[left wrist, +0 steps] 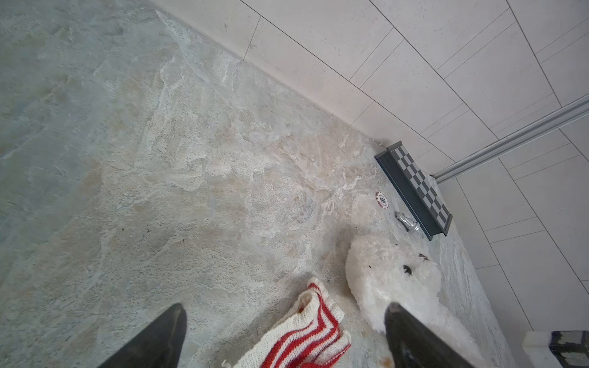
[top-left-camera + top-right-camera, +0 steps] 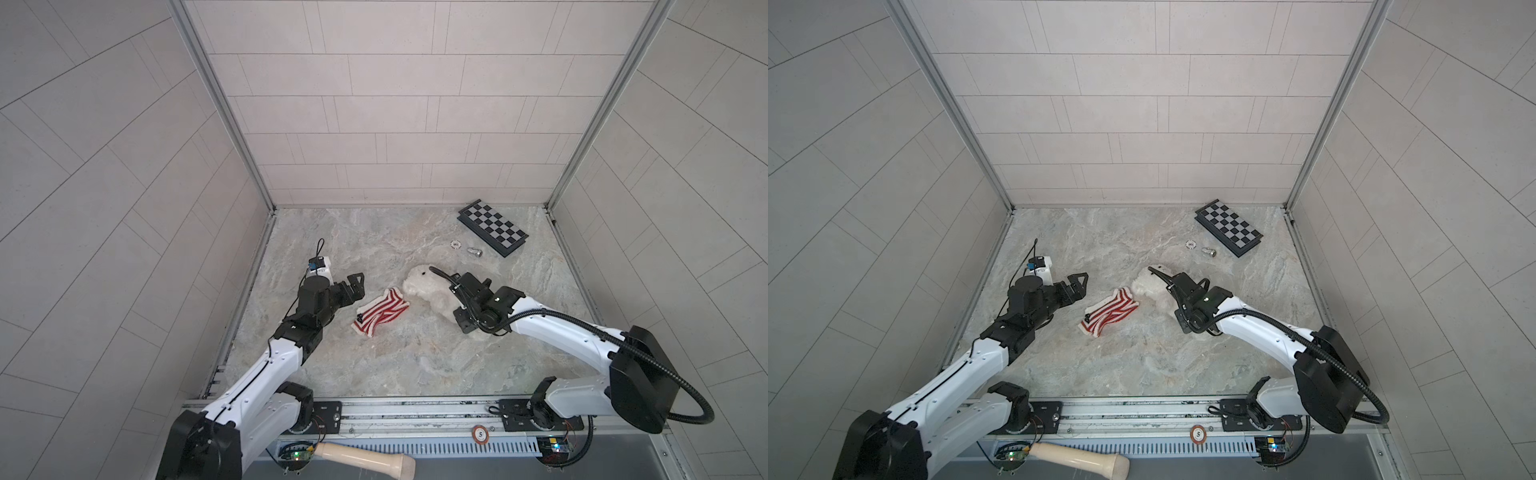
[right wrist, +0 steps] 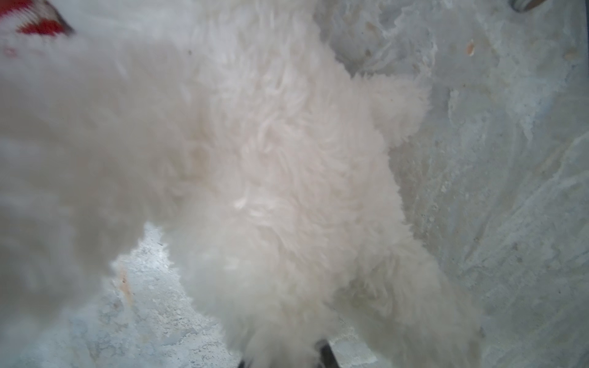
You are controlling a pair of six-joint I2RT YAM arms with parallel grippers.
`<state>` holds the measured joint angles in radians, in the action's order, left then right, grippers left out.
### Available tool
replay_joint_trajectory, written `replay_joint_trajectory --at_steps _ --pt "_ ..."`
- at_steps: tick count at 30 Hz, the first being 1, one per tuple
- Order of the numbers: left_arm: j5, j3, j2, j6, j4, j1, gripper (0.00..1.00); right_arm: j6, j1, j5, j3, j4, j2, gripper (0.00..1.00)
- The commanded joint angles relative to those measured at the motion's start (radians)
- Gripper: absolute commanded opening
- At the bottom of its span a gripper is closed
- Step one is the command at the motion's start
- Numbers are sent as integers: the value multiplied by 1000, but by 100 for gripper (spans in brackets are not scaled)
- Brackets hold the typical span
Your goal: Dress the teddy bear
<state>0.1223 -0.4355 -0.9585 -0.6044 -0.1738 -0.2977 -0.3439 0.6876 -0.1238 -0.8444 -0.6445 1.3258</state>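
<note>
**While the bear lies bare, the dressing has hardly begun**

In both top views the teddy bear lies undressed on the table, right of centre. The striped sweater lies crumpled and unworn just beside its head. By my reading the whole job is left: opening the sweater and drawing it over the bear. The right claw sits down on the bear's body. The left claw, spread wide and empty, hovers just left of the sweater.

In the left wrist view the bear's head sits at lower right, partly behind one finger, and the sweater lies at bottom centre.

In the right wrist view white fur fills the frame. Dark fingertips peek out at the bottom edge, and I cannot tell whether they pinch it.
</note>
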Motion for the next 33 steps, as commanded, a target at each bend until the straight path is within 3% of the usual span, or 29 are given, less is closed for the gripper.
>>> replay_joint_trajectory --at_steps 1,6,12,19,25,33 --pt "35 -15 -12 19 -32 12 100 -59 16 -46 -11 -48 -57 34" --pt "43 -12 -2 12 -38 14 100 -36 34 -10 -92 -109 -134 66" --pt "67 -5 9 -11 -53 14 100 73 33 105 -178 30 -132 88" --pt "112 14 63 -45 -78 14 100 246 -56 262 -469 -11 221 99" --pt "105 35 122 -67 -94 14 100 324 -154 390 -644 -135 441 100" --pt "119 10 114 -60 -90 15 100 339 -164 419 -655 -96 581 100"
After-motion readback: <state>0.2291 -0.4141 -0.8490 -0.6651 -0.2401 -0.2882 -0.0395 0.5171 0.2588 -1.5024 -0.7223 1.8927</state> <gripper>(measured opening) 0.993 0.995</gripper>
